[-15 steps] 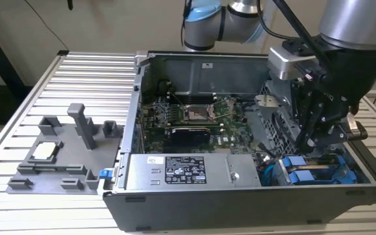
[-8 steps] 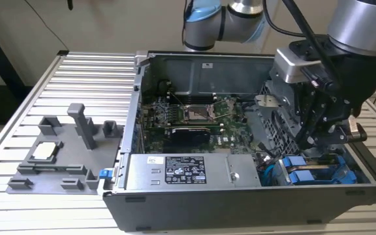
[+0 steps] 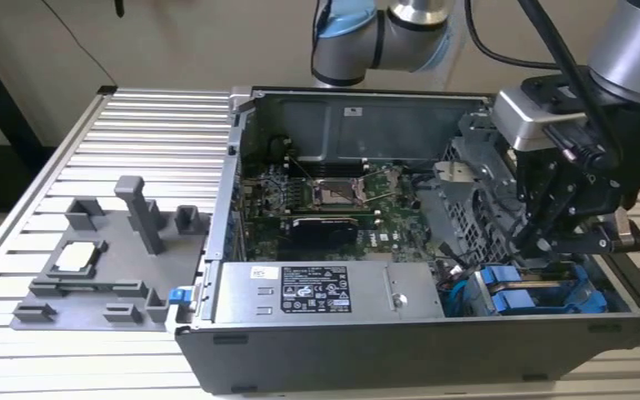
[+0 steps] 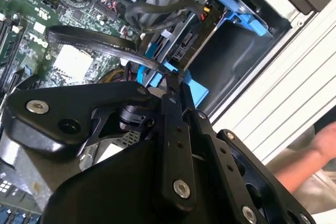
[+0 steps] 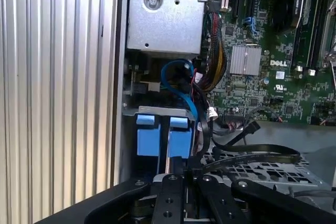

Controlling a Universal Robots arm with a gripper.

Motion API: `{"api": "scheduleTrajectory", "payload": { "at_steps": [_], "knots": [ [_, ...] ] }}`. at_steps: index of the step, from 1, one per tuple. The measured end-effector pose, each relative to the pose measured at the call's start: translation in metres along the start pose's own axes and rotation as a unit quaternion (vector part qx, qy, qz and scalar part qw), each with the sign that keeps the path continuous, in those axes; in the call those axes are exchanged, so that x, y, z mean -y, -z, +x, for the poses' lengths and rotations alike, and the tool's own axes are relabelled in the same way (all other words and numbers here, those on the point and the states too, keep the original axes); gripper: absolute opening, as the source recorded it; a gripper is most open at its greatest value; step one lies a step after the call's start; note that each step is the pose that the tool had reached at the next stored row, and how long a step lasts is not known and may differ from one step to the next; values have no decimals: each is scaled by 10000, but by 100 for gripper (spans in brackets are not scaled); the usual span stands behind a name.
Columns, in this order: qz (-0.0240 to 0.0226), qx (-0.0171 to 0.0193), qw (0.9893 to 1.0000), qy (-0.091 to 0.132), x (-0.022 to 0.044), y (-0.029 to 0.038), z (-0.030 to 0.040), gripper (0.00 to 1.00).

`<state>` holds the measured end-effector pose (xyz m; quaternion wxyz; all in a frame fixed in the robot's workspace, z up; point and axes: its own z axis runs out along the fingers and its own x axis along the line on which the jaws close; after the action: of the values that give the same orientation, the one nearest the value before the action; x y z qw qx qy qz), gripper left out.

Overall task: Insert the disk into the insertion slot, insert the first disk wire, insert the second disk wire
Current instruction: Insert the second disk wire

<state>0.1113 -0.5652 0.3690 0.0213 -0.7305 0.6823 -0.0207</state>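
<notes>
The disk sits in the insertion slot (image 3: 582, 292) of the drive cage, at the case's corner on the exterior view's right. Its blue end handle (image 5: 179, 141) shows beside a second blue handle (image 5: 147, 140), and the drive body is hidden in the cage. My gripper (image 3: 535, 248) points down just beside these handles (image 3: 515, 298). The fingers (image 4: 178, 124) stand close together at the blue frame (image 4: 197, 90), and a flat black disk wire (image 4: 89, 40) ends between the tips. In the first wrist view that wire (image 5: 252, 150) runs off from my gripper (image 5: 184, 168).
A grey power-supply box (image 3: 320, 292) fills the case's front next to the cage. The green motherboard (image 3: 332, 200) lies behind it, with a blue cable (image 5: 181, 85) and a wire bundle looping near the handles. A grey fixture (image 3: 109, 258) stands on the ribbed table. A person's hand (image 4: 315, 150) shows outside the case.
</notes>
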Motion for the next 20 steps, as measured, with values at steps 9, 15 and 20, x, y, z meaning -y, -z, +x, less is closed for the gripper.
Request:
{"api": "scheduleTrajectory", "payload": {
  "at_steps": [9, 15, 20],
  "knots": [
    [-33, 270, 9996, -15, 178, -56, 79, 16],
    [-263, 340, 9991, -26, 232, -86, 140, 16],
    [-274, 348, 9990, -40, 278, -169, 160, 16]
  ]
}}
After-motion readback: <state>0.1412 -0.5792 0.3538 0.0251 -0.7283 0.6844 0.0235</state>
